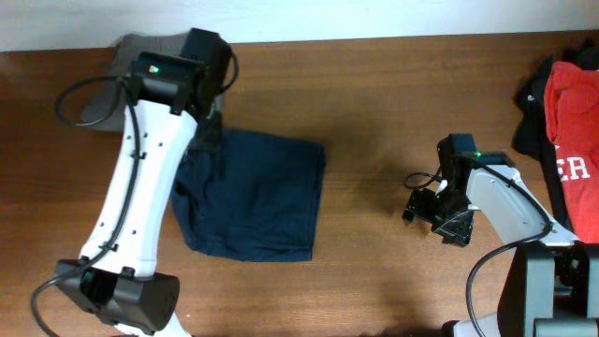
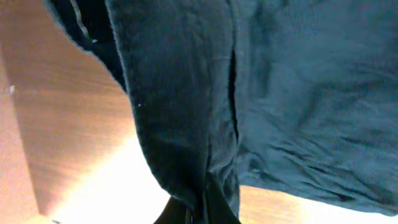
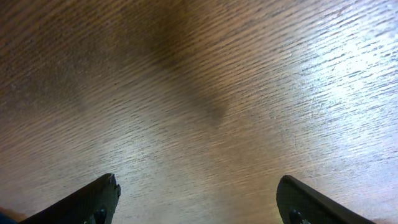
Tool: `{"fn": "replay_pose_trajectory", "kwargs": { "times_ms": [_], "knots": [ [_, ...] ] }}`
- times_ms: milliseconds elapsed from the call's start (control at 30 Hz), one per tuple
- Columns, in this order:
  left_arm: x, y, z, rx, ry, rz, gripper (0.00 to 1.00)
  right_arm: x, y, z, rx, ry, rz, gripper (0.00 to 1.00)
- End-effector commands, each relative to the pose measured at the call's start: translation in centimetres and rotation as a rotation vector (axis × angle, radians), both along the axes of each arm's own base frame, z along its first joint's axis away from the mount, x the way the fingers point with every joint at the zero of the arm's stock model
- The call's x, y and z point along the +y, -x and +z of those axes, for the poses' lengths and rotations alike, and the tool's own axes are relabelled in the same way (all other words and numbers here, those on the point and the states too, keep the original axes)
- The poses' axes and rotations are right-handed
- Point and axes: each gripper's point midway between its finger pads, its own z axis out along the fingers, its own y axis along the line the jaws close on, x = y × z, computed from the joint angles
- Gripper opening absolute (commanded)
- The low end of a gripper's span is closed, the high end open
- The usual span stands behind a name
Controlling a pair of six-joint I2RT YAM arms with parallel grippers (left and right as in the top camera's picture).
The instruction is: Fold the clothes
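Observation:
The navy-blue shorts [image 1: 257,197] lie folded on the wooden table, left of centre. My left gripper [image 1: 208,136] is at their upper left corner, shut on a fold of the cloth. In the left wrist view the navy shorts [image 2: 280,99] fill most of the frame, and a lifted flap [image 2: 180,124] runs down into the pinched jaws of my left gripper [image 2: 200,214] at the bottom edge. My right gripper [image 1: 426,211] hovers over bare table well to the right of the shorts. In the right wrist view my right gripper [image 3: 198,182] stands open with only wood grain between its fingers.
A grey garment [image 1: 117,65] lies at the back left, partly under the left arm. A red shirt [image 1: 576,140] on dark clothes [image 1: 535,112] is piled at the right edge. Bare wooden tabletop [image 1: 374,112] separates the shorts from the right arm.

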Motion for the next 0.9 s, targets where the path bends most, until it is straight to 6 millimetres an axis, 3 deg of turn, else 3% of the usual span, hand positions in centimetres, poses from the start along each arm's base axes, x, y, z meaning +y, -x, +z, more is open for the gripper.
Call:
{"fn": "replay_pose_trajectory", "kwargs": {
  "times_ms": [0, 267, 433, 600, 867],
  "knots": [
    [-2.1, 0.3, 0.5, -0.008, 0.037, -0.062, 0.01, -0.5, -0.5, 0.8, -0.027, 0.021, -0.004, 0.86],
    [-6.6, 0.7, 0.2, -0.012, 0.125, -0.149, 0.01, -0.4, -0.1, 1.1, -0.008, 0.019, -0.003, 0.86],
    [-7.7, 0.9, -0.7, 0.000, 0.128, -0.176, 0.01, -0.5, -0.2, 2.3, -0.003, 0.017, 0.015, 0.86],
    [-7.5, 1.0, -2.0, 0.020, 0.108, -0.153, 0.01, -0.5, -1.0, 3.8, -0.054, 0.020, 0.019, 0.86],
    [-4.3, 0.5, -1.4, -0.034, -0.004, -0.016, 0.01, -0.4, -0.6, 4.3, -0.054, 0.017, 0.037, 0.83]
  ]
}}
